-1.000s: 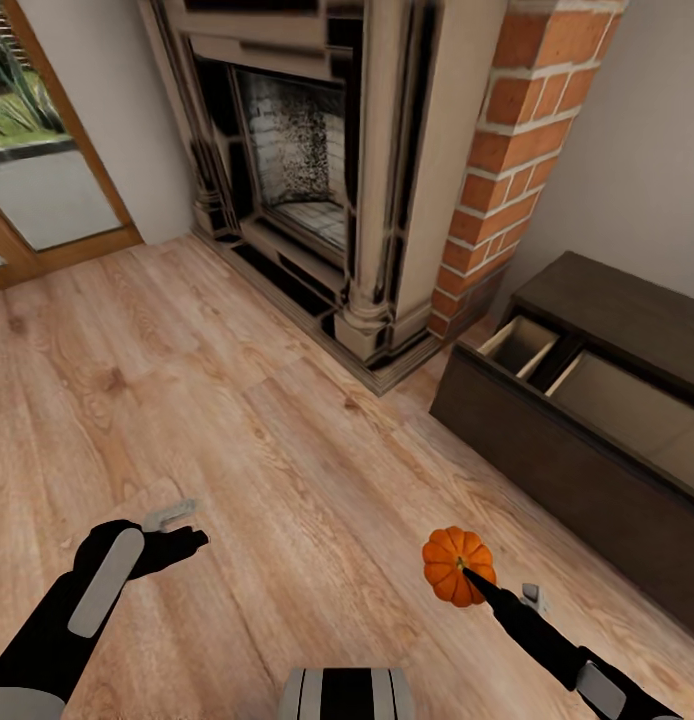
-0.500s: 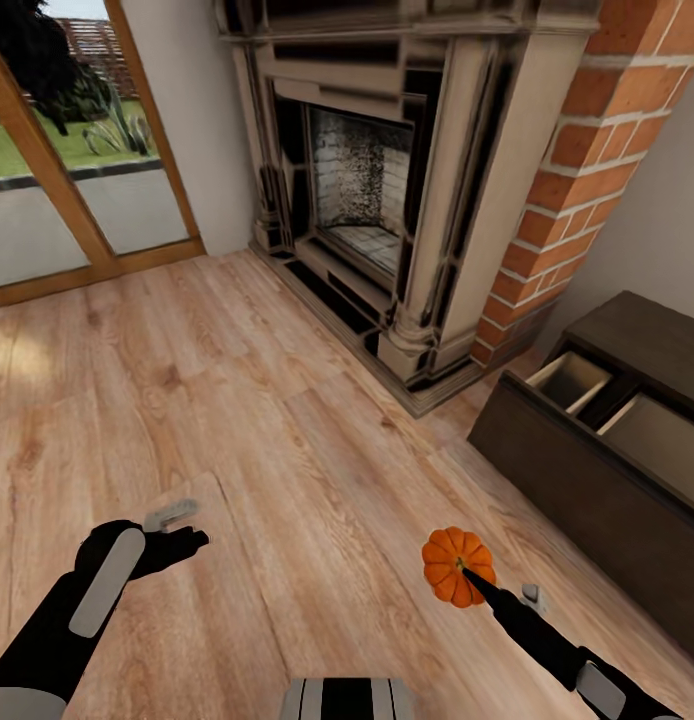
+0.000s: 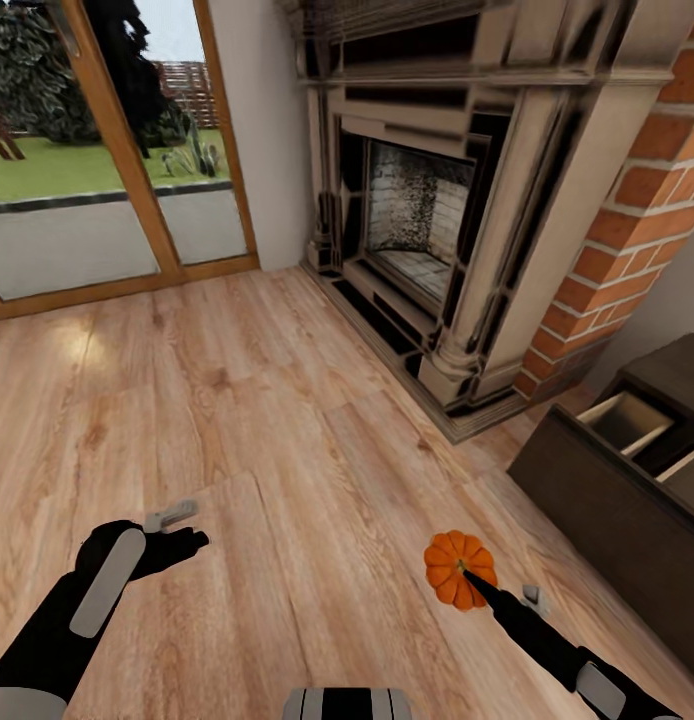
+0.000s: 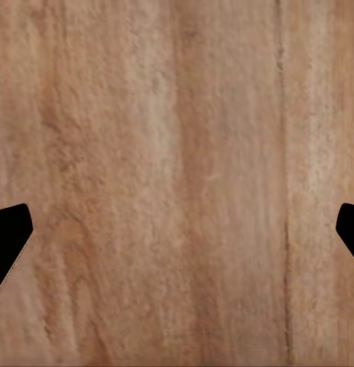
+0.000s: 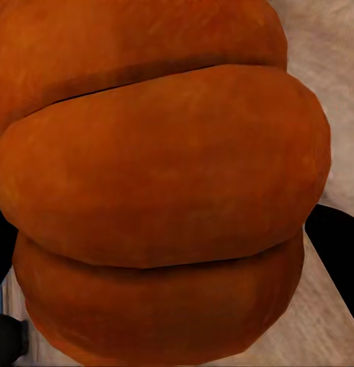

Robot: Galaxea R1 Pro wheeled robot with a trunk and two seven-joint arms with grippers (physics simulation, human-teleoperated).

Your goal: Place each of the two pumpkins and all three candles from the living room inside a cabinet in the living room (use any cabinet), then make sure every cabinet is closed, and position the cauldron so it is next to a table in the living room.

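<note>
A small orange ribbed pumpkin (image 3: 459,569) hangs above the wooden floor at the lower right of the head view, with my right gripper (image 3: 475,582) shut on it. Up close in the right wrist view the pumpkin (image 5: 157,191) fills the space between the dark fingers (image 5: 337,245). My left gripper (image 3: 183,538) is held over bare floor at the lower left, and the left wrist view shows its fingertips (image 4: 8,237) wide apart with nothing between them. The dark-brown cabinet (image 3: 617,510) stands at the right edge with a drawer (image 3: 627,422) pulled out, pale inside.
A stone fireplace (image 3: 437,230) with a brick chimney side (image 3: 637,220) stands ahead to the right. A glass door with a wooden frame (image 3: 117,170) looks onto a garden at the upper left. Open wooden floor (image 3: 237,400) stretches between them.
The whole view has swung left and slightly up: fireplace and cabinet slid right, more of the glass door came in. Both arms keep their pose and the pumpkin stays in the right gripper.
</note>
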